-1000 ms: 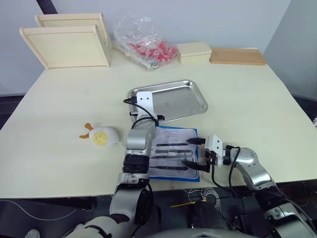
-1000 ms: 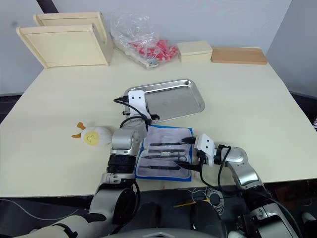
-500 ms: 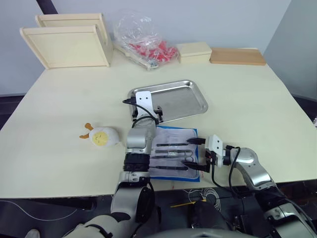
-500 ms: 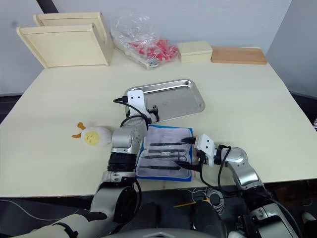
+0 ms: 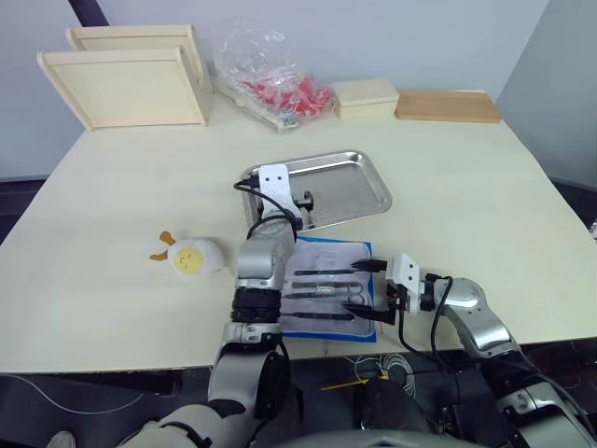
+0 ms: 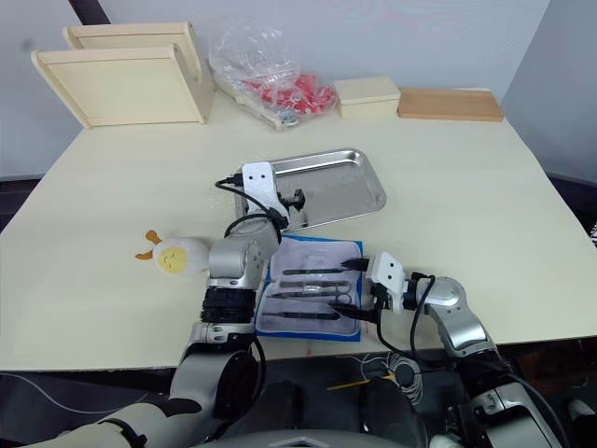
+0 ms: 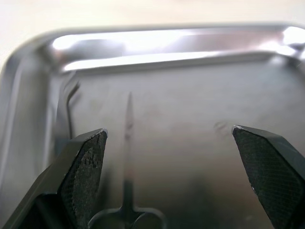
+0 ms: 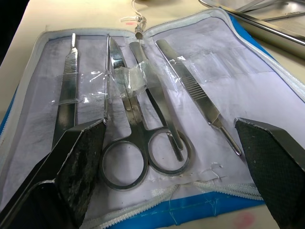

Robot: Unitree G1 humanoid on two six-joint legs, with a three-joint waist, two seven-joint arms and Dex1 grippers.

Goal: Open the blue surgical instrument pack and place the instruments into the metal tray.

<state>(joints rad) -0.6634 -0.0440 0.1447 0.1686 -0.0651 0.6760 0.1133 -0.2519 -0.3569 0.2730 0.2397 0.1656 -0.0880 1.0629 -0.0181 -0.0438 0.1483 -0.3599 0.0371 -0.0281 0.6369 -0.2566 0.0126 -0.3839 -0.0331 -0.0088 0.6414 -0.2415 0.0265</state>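
While the left gripper [image 7: 169, 179] hangs open over scissors [image 7: 127, 157] in the tray [image 5: 364, 182], the right gripper [image 8: 169, 176], spread, should centre on one instrument [image 8: 126, 143] in the open pouch [image 5: 308, 325] before closing.

A pale wooden rack with two slanted panels is standing at the far left corner of the cream table [image 5: 485, 196], one sitting just in front of the other. Beside it, toward the middle of the far edge, a crinkled clear bag of red items [image 5: 270, 79] is lying on the tabletop. A small cream-coloured box [image 5: 365, 96] is sitting just right of the bag, and a flat brown wooden board [image 5: 447, 105] is resting next to that box. Nearer the front, on the left side, a small white and yellow plush toy [image 5: 189, 258] with orange bits is lying by itself.
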